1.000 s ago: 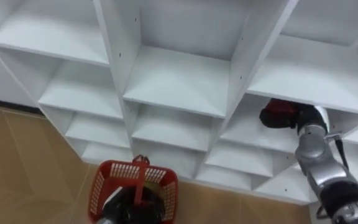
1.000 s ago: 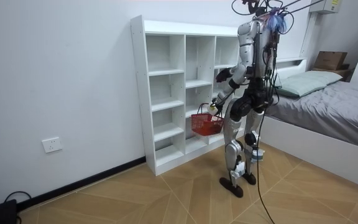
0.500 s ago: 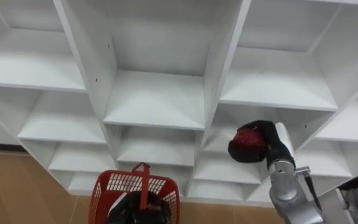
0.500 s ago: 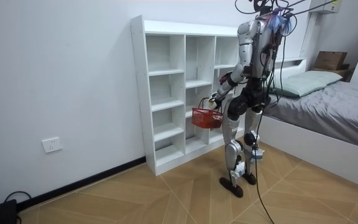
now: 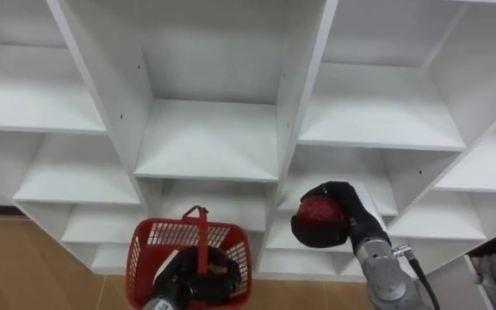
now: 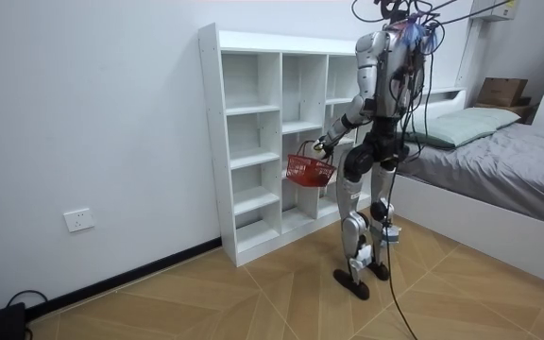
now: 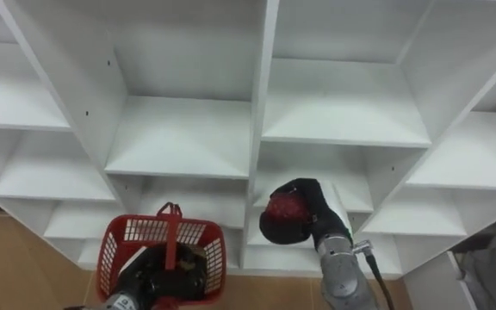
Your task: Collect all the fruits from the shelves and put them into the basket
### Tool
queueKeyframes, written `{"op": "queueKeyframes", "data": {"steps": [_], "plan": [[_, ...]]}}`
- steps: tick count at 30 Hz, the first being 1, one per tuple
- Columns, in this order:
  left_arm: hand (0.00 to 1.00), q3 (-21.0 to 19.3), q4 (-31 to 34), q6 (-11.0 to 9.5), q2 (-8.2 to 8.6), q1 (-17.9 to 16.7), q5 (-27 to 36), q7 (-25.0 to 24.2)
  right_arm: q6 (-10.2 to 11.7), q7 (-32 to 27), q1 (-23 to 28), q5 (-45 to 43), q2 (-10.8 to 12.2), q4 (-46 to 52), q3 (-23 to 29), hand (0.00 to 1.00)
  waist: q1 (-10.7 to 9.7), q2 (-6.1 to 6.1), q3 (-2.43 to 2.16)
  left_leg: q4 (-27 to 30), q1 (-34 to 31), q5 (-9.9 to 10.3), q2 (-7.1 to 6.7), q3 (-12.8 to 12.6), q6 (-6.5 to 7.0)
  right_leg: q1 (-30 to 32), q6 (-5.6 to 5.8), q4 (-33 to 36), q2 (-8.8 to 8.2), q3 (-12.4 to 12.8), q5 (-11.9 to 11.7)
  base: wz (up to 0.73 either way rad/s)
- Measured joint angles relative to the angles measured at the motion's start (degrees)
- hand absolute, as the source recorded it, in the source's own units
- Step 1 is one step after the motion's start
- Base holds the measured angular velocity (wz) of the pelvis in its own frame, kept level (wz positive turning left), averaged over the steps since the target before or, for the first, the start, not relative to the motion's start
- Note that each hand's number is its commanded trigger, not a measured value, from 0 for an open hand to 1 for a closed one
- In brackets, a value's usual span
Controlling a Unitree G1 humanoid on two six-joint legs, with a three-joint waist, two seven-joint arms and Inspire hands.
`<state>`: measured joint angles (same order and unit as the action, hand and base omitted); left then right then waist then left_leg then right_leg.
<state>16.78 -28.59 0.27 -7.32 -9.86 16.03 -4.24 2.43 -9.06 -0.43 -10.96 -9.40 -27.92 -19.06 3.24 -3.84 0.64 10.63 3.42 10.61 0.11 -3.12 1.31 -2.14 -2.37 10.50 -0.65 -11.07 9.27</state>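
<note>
Before the closet (image 5: pixel 213 138)'s lower middle shelf edge, right hand (image 5: pixel 351 202) is curled round a red fruit (image 5: pixel 319 211), just right of the red basket (image 5: pixel 145 237) whose handle the left hand (image 5: pixel 175 280) grips; drop-in pending, visible shelves look bare.

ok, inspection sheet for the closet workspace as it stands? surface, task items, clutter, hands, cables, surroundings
surface: white shelf unit, compartments in view bare.
job's things: red fruit held in front of the shelves; red basket hangs lower, to its left.
clutter: nothing seen.
hands: right hand curled round the fruit; left hand grips the basket's handle.
cables: dark lead looped on the floor by the wall, well away from the robot.
surroundings: wood floor, wall socket, bed at the room view's right.
</note>
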Motion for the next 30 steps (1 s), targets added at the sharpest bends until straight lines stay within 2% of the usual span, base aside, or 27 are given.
{"op": "queueKeyframes", "data": {"steps": [5, 8, 10, 18, 23, 27, 30], "plan": [[1.00, 1.64, -0.11, 0.20, 0.26, 0.03, -0.16, -0.30, -1.31, 4.27, 2.98, 0.07, 0.11, -0.12, -3.53, 1.00, 0.35, 0.17, 0.11, 0.00, 0.13, 0.02, 0.00, -0.42, -0.02, -0.24, 0.07, -0.19, 0.02, 0.00, 0.04, -0.01], [1.00, 1.69, -0.98, 0.25, 0.96, 0.13, -0.43, -0.39, -1.40, 6.55, 3.76, 0.41, 0.21, -0.28, -5.09, 1.00, 0.53, 0.60, 0.37, -0.02, -0.05, 0.05, 0.10, -1.02, 0.00, 0.21, 0.06, 0.16, 0.03, 0.07, 0.04, -0.01], [1.00, 2.64, -2.64, 0.27, 1.15, 0.44, -0.43, -1.01, -1.51, 7.31, 3.76, 0.64, 0.22, -0.82, -5.61, 1.00, 0.65, 1.00, 0.28, -0.05, -0.02, 0.14, 0.12, -1.02, 0.08, 0.25, 0.06, 0.21, 0.05, 0.07, 0.04, 0.00], [1.00, 3.73, -3.37, 0.97, 1.39, 0.43, -0.45, -2.51, -1.77, 7.33, 3.76, 1.20, 0.26, -0.87, -5.86, 1.00, 1.86, 1.13, 0.14, -0.04, 0.11, 0.18, 0.14, -1.01, 0.09, 0.17, 0.04, 0.37, 0.06, 0.00, 0.02, 0.00], [1.00, 3.74, -5.28, 0.96, 1.60, 0.51, -0.53, -3.04, -1.75, 7.30, 2.57, 1.37, 1.82, -5.37, -6.18, 1.00, 1.98, 1.31, -0.05, -0.02, 0.40, 0.18, 0.13, -1.05, 0.09, -0.20, 0.04, 0.35, 0.04, -0.05, 0.01, 0.00], [1.00, 3.67, -7.52, 1.01, 1.71, 0.57, -0.76, -3.22, -1.78, 7.31, 1.99, 0.47, 2.38, -7.58, -6.65, 1.00, 2.28, 1.13, 0.08, 0.06, 0.26, 0.17, 0.13, -0.85, 0.09, -0.16, 0.04, 0.32, 0.02, -0.27, 0.02, 0.02], [1.00, 3.58, -7.42, 1.04, 1.71, 0.55, -2.38, -3.90, -1.79, 7.19, 1.52, -1.25, 2.34, -7.93, -6.61, 1.00, 3.35, 0.75, 0.31, 0.08, 0.31, 0.17, 0.13, -0.67, 0.09, 0.09, 0.02, 0.22, -0.02, -0.23, 0.06, 0.00]]}}
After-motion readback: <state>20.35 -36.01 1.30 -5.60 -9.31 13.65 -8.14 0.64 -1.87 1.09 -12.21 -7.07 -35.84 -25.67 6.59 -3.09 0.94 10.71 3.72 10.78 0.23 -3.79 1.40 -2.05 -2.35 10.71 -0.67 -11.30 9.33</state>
